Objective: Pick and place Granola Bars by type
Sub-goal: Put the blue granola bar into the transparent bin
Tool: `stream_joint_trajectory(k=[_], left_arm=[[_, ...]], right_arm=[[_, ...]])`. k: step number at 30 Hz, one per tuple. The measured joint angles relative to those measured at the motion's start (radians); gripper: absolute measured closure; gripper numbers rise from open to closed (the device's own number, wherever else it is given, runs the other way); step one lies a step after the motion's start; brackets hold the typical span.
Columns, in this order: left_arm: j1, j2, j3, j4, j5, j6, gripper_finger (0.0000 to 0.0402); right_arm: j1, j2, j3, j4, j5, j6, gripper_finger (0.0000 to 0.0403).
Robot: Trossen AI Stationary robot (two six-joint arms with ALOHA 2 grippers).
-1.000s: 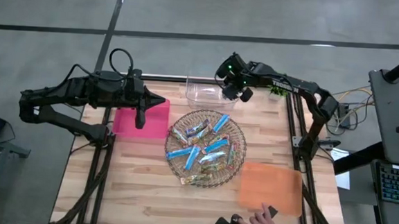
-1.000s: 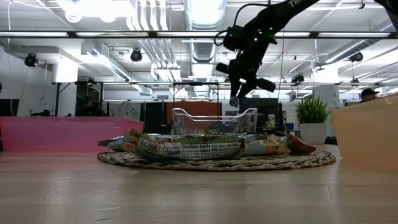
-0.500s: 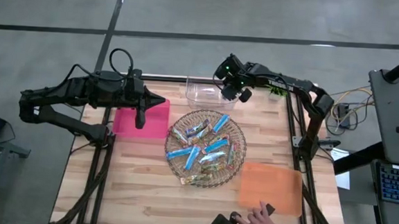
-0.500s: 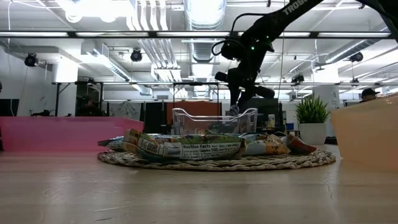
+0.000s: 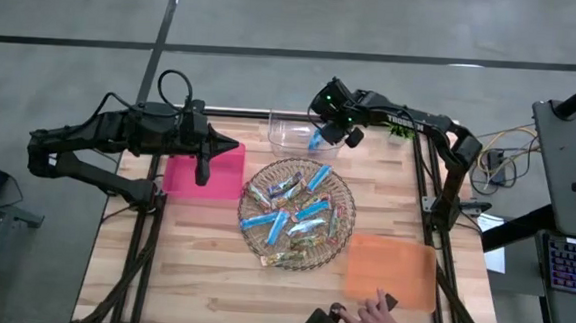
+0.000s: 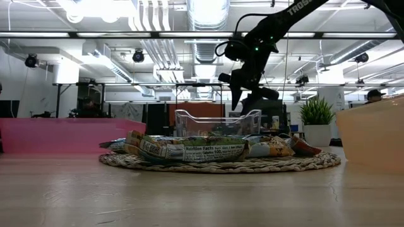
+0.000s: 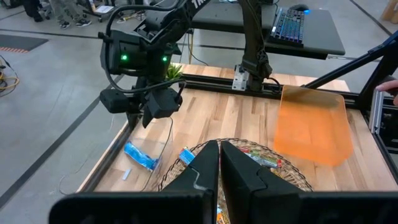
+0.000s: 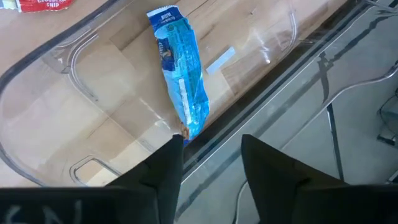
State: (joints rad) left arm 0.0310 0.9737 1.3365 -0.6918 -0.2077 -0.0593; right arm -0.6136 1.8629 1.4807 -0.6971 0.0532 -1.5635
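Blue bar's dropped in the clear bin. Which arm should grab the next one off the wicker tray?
Probably right: the right gripper hangs open over the clear bin, beside the wicker tray. The left gripper is shut over the pink bin.

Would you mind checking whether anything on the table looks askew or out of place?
Nothing stands out. One blue granola bar lies inside the clear bin below the open right gripper; the rest sit piled on the wicker tray. The left gripper, shut, hovers over the pink bin.
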Motion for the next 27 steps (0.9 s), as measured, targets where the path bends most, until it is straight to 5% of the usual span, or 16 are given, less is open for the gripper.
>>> stream_joint_trajectory(k=[7, 14, 21, 27], left_arm=[[0.000, 0.000, 0.000, 0.000, 0.000, 0.000, 0.0401], [0.000, 0.000, 0.000, 0.000, 0.000, 0.000, 0.0401], [0.000, 0.000, 0.000, 0.000, 0.000, 0.000, 0.0401], [0.000, 0.000, 0.000, 0.000, 0.000, 0.000, 0.0401]], right_arm=[[0.000, 0.000, 0.000, 0.000, 0.000, 0.000, 0.0242], [0.023, -0.005, 0.007, -0.002, 0.060, 0.012, 0.0312], [0.054, -0.009, 0.051, -0.003, 0.072, 0.218, 0.0388], [0.099, -0.033, 0.100, -0.009, 0.082, 0.367, 0.0394]])
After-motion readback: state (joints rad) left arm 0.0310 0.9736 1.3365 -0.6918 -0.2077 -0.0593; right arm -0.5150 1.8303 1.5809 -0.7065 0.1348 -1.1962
